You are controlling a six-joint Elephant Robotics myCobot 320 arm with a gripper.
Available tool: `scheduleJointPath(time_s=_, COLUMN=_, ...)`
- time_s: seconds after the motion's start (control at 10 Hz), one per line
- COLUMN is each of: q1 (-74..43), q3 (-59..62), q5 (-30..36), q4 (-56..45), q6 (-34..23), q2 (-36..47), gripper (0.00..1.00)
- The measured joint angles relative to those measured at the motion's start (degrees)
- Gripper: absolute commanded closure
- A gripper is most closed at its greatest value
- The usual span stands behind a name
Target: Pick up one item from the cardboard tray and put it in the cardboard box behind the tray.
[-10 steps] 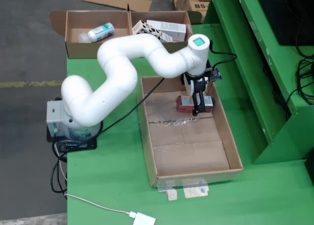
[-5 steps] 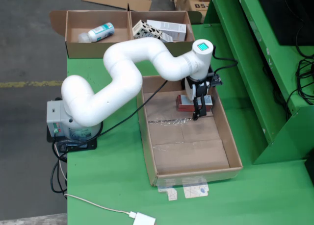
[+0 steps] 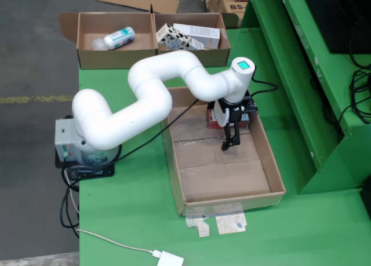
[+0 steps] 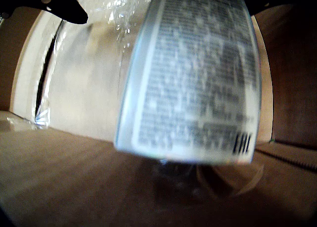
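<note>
A long cardboard tray (image 3: 272,161) lies on the green table. My gripper (image 3: 231,143) hangs inside its far end, black fingers pointing down at the tray floor. A red and white packaged item (image 3: 212,116) stands against the tray's far wall, right behind the gripper. In the wrist view this item (image 4: 193,78) takes up the middle and right of the frame: clear plastic wrap and a white label with fine print and bold letters. The black fingertips (image 4: 49,4) show wide apart at the top corners, either side of the item. Two cardboard boxes (image 3: 116,57) stand behind the tray.
The left box holds a white and teal bottle (image 3: 119,38); the right box holds white cartons (image 3: 185,37). A green shelf frame (image 3: 313,104) rises to the right of the tray. Cables and a white adaptor (image 3: 170,258) lie at the front left. Tape scraps (image 3: 223,222) lie before the tray.
</note>
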Motion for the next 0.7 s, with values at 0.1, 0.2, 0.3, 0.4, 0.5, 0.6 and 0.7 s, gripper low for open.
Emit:
scheduleJointPath(time_s=0.1, q1=-0.26, q3=2.46, q5=0.09, q4=0.62, q6=-0.35, q2=-2.19, gripper=0.0)
scheduleJointPath(time_s=0.2, q1=-0.26, q3=4.75, q5=0.09, q4=0.62, q6=-0.44, q2=-3.34, gripper=0.0)
scheduleJointPath(time_s=0.3, q1=-0.17, q3=6.59, q5=0.09, q4=0.62, q6=-0.44, q2=-3.95, gripper=0.0)
scheduleJointPath(time_s=0.4, q1=0.0, q3=9.23, q5=-0.35, q4=0.62, q6=-0.27, q2=-4.39, gripper=0.0)
scheduleJointPath(time_s=0.5, q1=0.0, q3=11.52, q5=-0.26, q4=0.62, q6=-0.18, q2=-4.57, gripper=0.0)
scheduleJointPath(time_s=0.6, q1=0.0, q3=13.98, q5=-0.09, q4=0.62, q6=-0.18, q2=-4.57, gripper=0.0)
scheduleJointPath(time_s=0.7, q1=0.0, q3=16.96, q5=-0.09, q4=0.62, q6=-0.18, q2=-4.57, gripper=0.0)
